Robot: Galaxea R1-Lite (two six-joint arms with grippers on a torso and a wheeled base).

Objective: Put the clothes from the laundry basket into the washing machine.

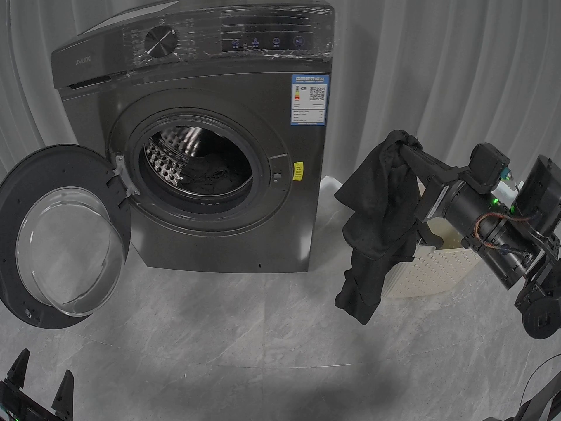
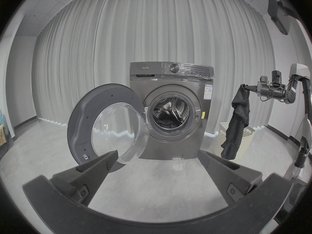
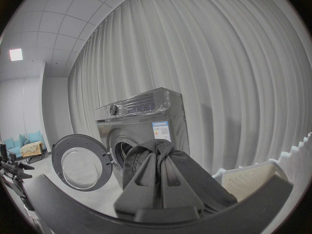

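Note:
A grey washing machine [image 1: 222, 89] stands on the floor with its round door [image 1: 58, 235] swung wide to the left. Dark clothes [image 1: 213, 176] lie inside the drum. My right gripper [image 1: 406, 147] is shut on a black garment [image 1: 374, 223], which hangs down in the air to the right of the machine, above the cream laundry basket [image 1: 435, 264]. In the right wrist view the fingers [image 3: 172, 176] pinch the black garment [image 3: 191, 176]. My left gripper [image 2: 156, 161] is open and empty, low at the front left, facing the washing machine [image 2: 172, 111].
White curtains [image 1: 444, 59] hang behind the machine. Grey marble floor [image 1: 234, 334] stretches between me and the machine. The open door juts out over the floor on the left side.

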